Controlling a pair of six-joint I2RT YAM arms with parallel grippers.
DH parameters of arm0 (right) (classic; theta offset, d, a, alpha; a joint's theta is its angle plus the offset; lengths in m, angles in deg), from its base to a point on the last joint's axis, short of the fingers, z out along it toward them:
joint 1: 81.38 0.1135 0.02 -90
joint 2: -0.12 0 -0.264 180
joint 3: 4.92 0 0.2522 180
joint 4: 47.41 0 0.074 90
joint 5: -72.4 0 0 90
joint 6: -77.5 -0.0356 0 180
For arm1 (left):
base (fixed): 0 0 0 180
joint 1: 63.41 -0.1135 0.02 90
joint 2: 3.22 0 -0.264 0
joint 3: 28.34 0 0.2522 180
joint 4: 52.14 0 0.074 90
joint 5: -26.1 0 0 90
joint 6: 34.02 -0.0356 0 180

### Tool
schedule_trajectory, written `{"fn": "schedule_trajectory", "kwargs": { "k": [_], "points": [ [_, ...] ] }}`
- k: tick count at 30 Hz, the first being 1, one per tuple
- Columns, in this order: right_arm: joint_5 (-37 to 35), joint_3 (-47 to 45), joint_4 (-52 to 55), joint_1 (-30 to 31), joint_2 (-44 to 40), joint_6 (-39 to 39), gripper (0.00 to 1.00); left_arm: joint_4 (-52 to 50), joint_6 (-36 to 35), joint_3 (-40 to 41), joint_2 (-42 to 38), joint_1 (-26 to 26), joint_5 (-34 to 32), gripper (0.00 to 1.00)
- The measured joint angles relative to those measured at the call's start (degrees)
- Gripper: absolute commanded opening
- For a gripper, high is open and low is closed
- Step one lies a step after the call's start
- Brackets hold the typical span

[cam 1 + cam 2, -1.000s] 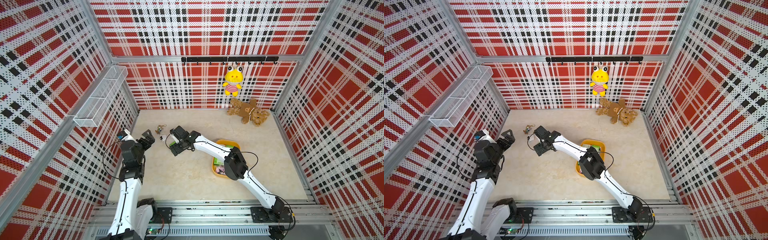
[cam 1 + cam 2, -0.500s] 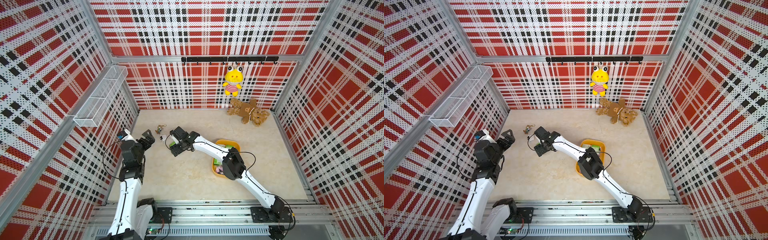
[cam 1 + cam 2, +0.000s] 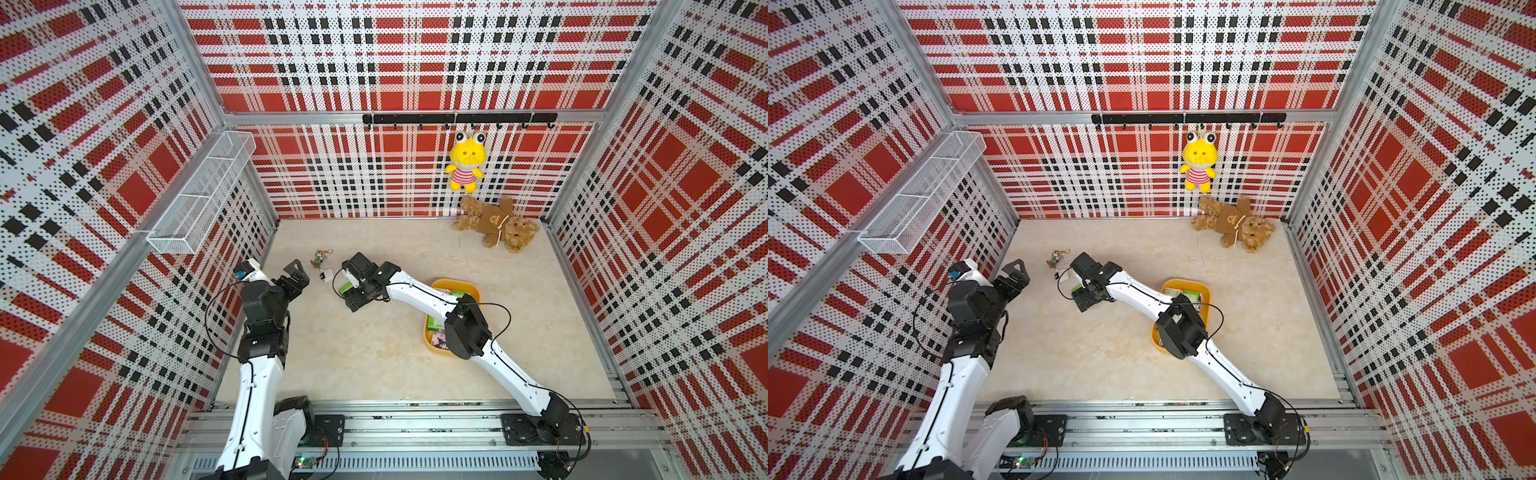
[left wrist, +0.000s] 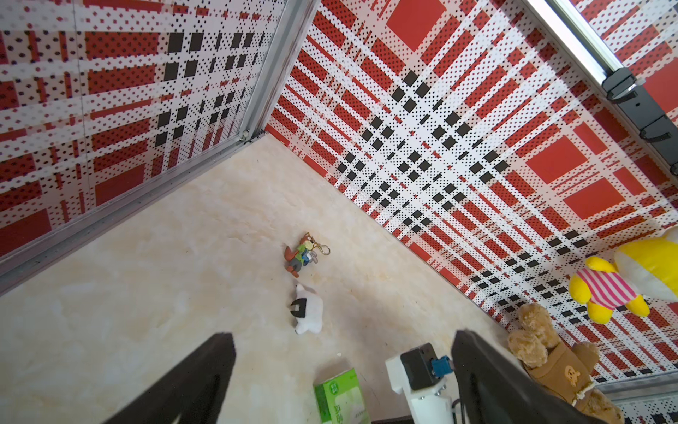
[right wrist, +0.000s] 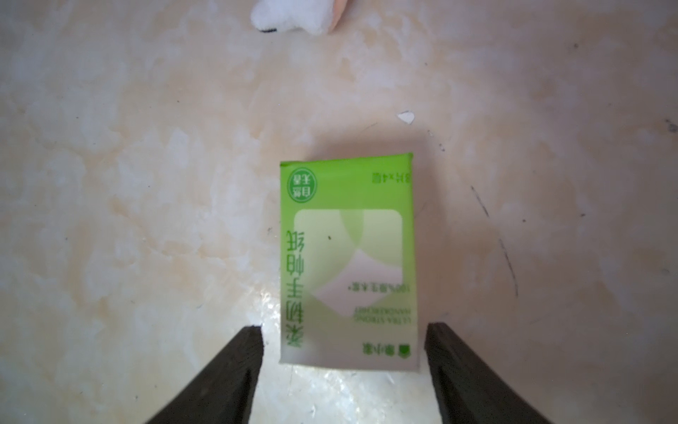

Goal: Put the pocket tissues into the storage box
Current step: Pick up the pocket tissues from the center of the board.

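Straddling green packet (image 5: 348,257) loosely: right tool (image 5: 345,328)

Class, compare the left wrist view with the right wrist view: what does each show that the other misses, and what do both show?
Only the left wrist view: the fox keychain, the yellow frog plush, the teddy bear and the plaid walls.
Only the right wrist view: the whole printed face of the green tissue packet, between the open jaws of the right gripper.
Both: that packet, the small white plush and the pale floor.
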Motion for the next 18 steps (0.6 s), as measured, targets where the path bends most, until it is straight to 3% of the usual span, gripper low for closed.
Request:
{"fn": "schedule_trajectory", "kwargs": {
  "k": [9, 18],
  "points": [
    [0.00, 0.94, 0.33, -0.02, 0.90, 0.00, 0.68, -0.17, -0.09, 0.00, 0.00, -0.44, 0.11, 1.00],
    [-0.02, 0.96, 0.35, -0.02, 0.92, -0.02, 0.51, -0.33, -0.46, 0.00, -0.02, -0.59, 0.13, 1.00]
  ]
}}
